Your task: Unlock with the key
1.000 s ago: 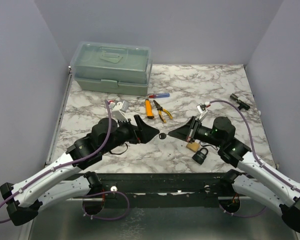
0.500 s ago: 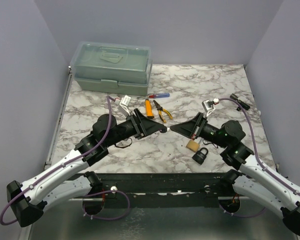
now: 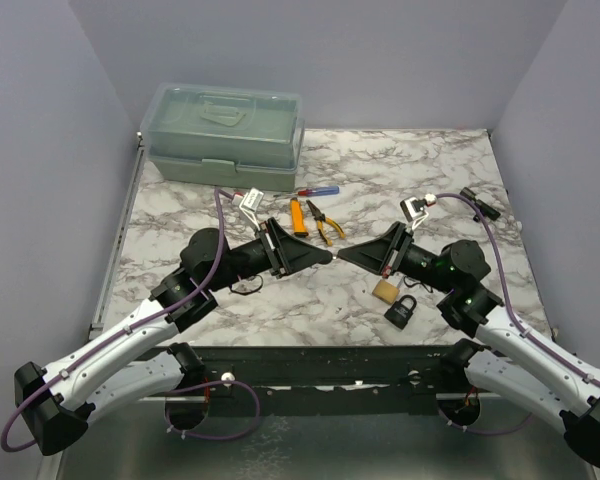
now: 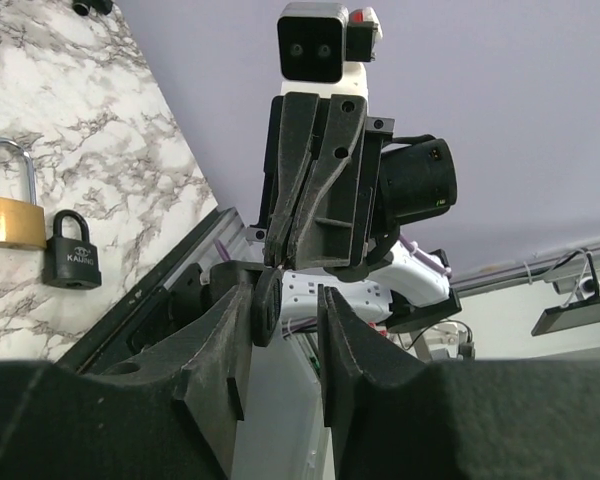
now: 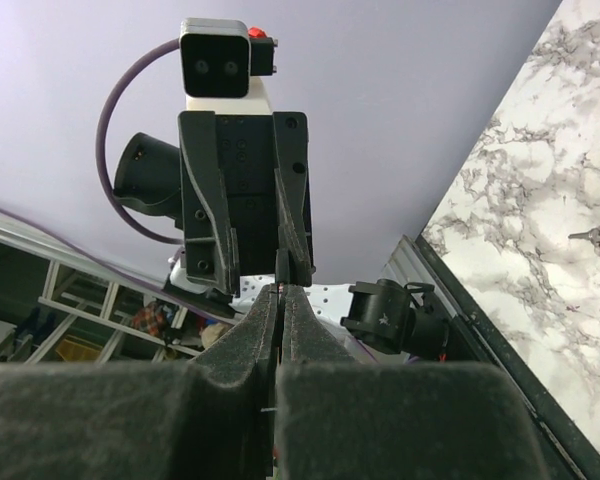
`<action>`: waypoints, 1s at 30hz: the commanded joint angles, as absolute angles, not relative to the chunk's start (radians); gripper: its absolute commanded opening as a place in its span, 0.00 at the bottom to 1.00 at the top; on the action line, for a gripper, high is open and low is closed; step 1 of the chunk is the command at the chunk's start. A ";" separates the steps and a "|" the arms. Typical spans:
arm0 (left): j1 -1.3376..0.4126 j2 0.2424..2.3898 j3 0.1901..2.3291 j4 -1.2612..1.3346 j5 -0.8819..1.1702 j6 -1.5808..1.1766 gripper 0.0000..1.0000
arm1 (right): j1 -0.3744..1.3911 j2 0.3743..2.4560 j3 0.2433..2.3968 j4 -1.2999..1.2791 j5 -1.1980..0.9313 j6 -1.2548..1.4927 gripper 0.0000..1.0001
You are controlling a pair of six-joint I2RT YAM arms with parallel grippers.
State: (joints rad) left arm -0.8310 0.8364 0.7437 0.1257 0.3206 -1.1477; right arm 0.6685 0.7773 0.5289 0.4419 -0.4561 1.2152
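The key [image 4: 268, 306] hangs in the air above the tabletop [image 3: 420, 170], to the left of the brass padlock [image 3: 385, 291] and a little beyond it. It is pinched at its blade end by the fully closed right tool [image 5: 280, 297]. Its long axis runs along the line joining the two arms, with the black head pointing away from the brass padlock and into the left tool [image 4: 285, 300]. The left tool's jaws are narrow around the head: one finger is touching it or nearly so, while a gap shows at the other, so it does not grip yet. The coming move looks like a handover, and it depends on that head sitting squarely between the left fingers.

The black padlock [image 3: 400, 310] lies just beside the brass padlock, on its near right. I cannot tell which lock the key fits.

A second ago the tools stood apart with the key head bare between them and the left jaws wide. Now the tips meet, farther from the brass padlock, and the left jaws have narrowed.
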 commanded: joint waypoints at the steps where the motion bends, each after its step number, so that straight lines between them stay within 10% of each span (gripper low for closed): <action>1: -0.828 0.831 0.734 0.166 0.378 -1.145 0.35 | 0.675 0.788 0.530 0.478 -0.477 1.226 0.00; 17: -0.827 0.839 0.730 0.174 0.413 -1.135 0.26 | 0.674 0.820 0.538 0.474 -0.513 1.225 0.00; 27: -0.828 0.840 0.725 0.177 0.416 -1.135 0.00 | 0.675 0.821 0.536 0.465 -0.510 1.219 0.00; 30: -0.828 0.821 0.714 0.166 0.383 -1.130 0.00 | 0.675 0.817 0.581 0.341 -0.475 1.176 0.34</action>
State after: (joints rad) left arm -0.8227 0.8406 0.7303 0.1410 0.3725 -1.1400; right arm 0.6685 0.8101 0.5323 0.4744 -0.4942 1.2331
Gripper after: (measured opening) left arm 0.041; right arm 0.138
